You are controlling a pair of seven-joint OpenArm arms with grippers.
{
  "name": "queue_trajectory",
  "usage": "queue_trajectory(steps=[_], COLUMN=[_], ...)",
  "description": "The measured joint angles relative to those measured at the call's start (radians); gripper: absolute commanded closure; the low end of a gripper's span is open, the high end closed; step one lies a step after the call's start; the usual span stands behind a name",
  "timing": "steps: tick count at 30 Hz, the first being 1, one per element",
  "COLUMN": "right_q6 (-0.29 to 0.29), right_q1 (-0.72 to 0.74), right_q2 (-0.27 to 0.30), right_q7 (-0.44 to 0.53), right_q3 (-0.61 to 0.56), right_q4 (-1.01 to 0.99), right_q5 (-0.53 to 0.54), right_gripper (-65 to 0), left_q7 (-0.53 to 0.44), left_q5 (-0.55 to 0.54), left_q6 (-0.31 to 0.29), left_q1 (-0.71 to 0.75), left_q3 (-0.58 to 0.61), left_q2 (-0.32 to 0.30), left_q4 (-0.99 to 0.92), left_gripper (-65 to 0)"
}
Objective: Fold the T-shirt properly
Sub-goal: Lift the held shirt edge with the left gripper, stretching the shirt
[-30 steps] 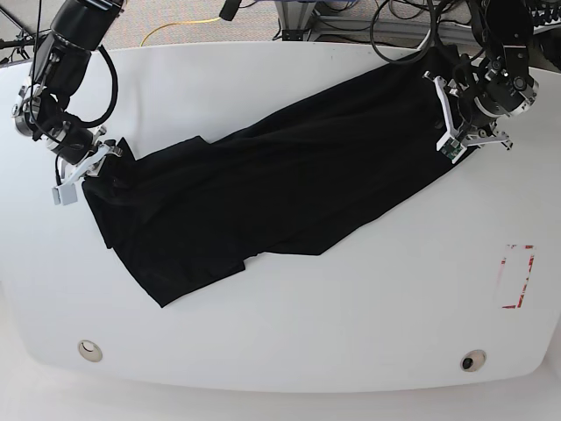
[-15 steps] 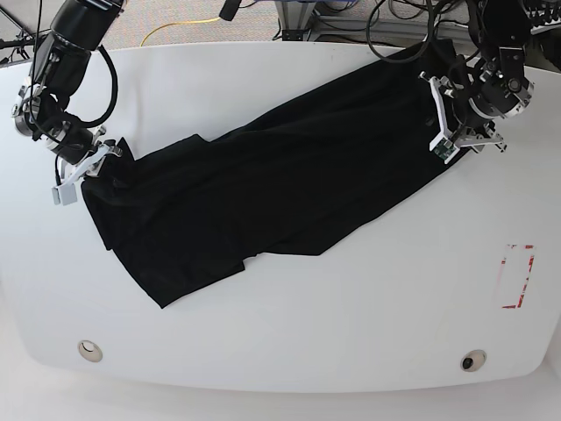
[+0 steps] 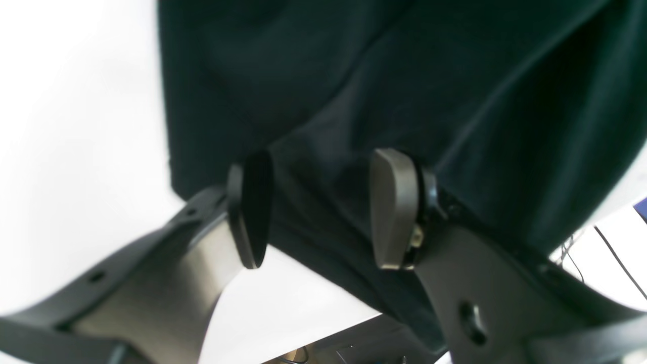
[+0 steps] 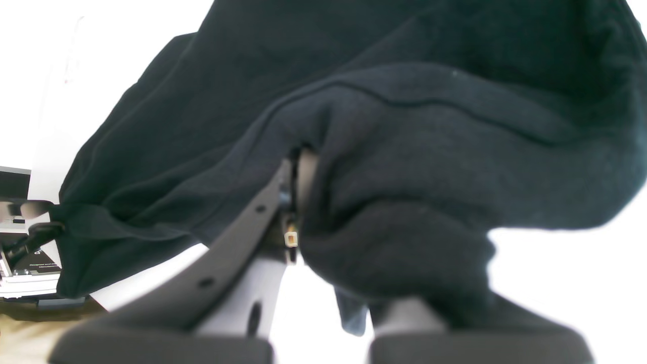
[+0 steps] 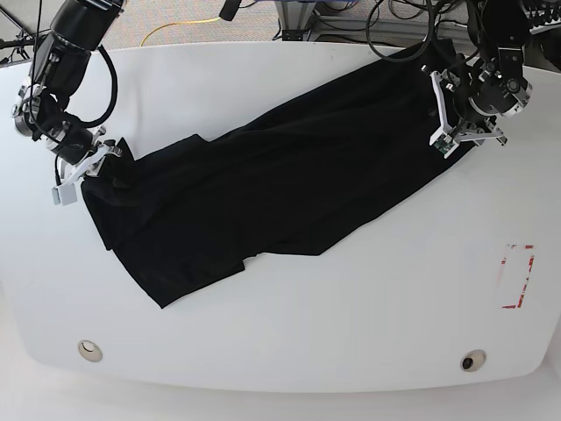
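Black limp T-shirt point(image 5: 263, 197) sprawled diagonally across the table point(image 5: 289, 333). My right gripper point(image 4: 308, 217) pinched one end; my left gripper point(image 3: 313, 207) stood spread, so that end risked sagging.

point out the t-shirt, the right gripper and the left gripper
T-shirt point(image 5: 263, 193), base view, middle of the spread black fabric.
right gripper point(image 4: 303, 202), right wrist view, where its fingertips pinch bunched cloth.
left gripper point(image 3: 313, 207), left wrist view, gap between its parted fingertips, over the shirt's edge.
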Motion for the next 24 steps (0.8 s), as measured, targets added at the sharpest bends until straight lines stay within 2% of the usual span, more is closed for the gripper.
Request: queue_trajectory(steps=[18, 20, 24], right_q6=[0.0, 0.0, 0.0], right_q1=[0.0, 0.0, 0.0], right_q2=[0.0, 0.0, 0.0], right_q7=[0.0, 0.0, 0.0], right_q3=[0.0, 0.0, 0.0], right_q4=[0.0, 0.0, 0.0], right_q5=[0.0, 0.0, 0.0], right_gripper=[0.0, 0.0, 0.0], left_q7=[0.0, 0.0, 0.0], left_q5=[-0.001, -0.001, -0.001], left_q6=[0.0, 0.0, 0.0], left_q1=[0.001, 0.0, 0.0], left_q3=[-0.023, -0.023, -0.023], left_q2=[-0.002, -0.002, 0.001], left_q4=[-0.05, -0.05, -0.05], left_gripper=[-27.9, -22.4, -5.4])
